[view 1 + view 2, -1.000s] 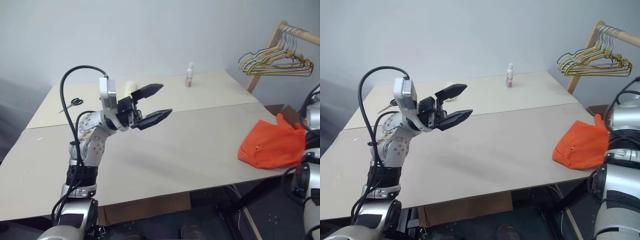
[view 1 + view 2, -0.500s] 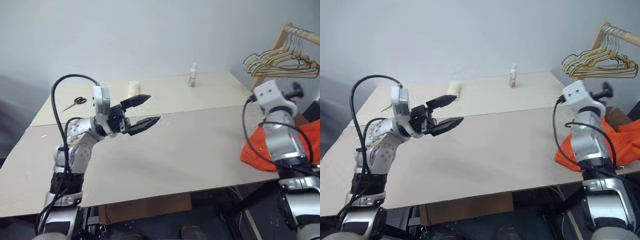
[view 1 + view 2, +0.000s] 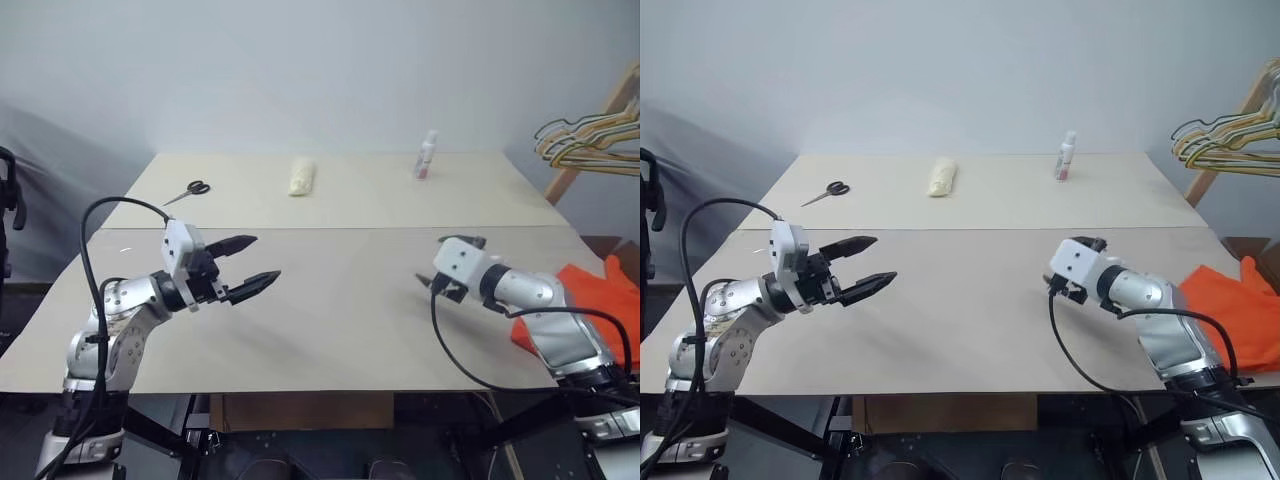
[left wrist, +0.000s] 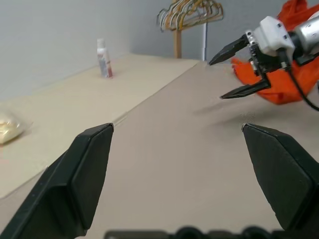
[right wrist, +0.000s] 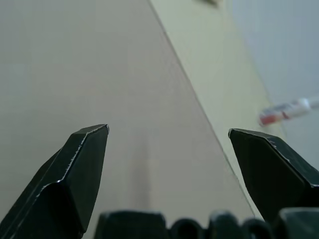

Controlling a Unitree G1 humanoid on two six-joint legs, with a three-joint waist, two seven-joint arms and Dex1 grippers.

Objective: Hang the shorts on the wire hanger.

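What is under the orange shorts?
The shorts lie bunched on the right edge of the table, so beige tabletop is under them. The robot's right arm covers their near side, and anything tucked beneath the cloth is hidden.

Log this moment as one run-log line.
left gripper: open, empty, above table | right gripper: open, empty, above table | shorts: untouched at table's right edge | hangers: on rack
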